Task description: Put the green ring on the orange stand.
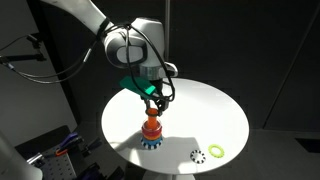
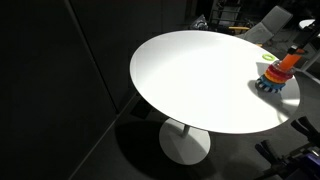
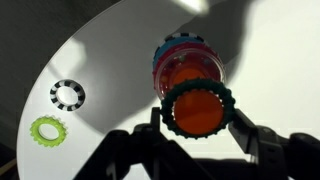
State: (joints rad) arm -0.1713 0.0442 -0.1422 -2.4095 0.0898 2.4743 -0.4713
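**Holding the green ring [image 3: 197,86] right over the orange stand [image 3: 185,60]**

Reaches in from the upper left in an exterior view, bends at the wrist and points the end effector [image 1: 151,100] straight down at the round white desk [image 1: 225,110]. Hangs directly above the stand, close to its tip. In the wrist view, grips the ring's toothed edge from both sides with wide-set fingers [image 3: 240,125], keeping it level, orange peg top showing through the hole. Cannot tell whether around the peg or just above it. Off to one side, flat on the desk and well apart from the stand: a white ring [image 3: 67,94] with dark dots, a yellow-green ring [image 3: 46,129] near it.
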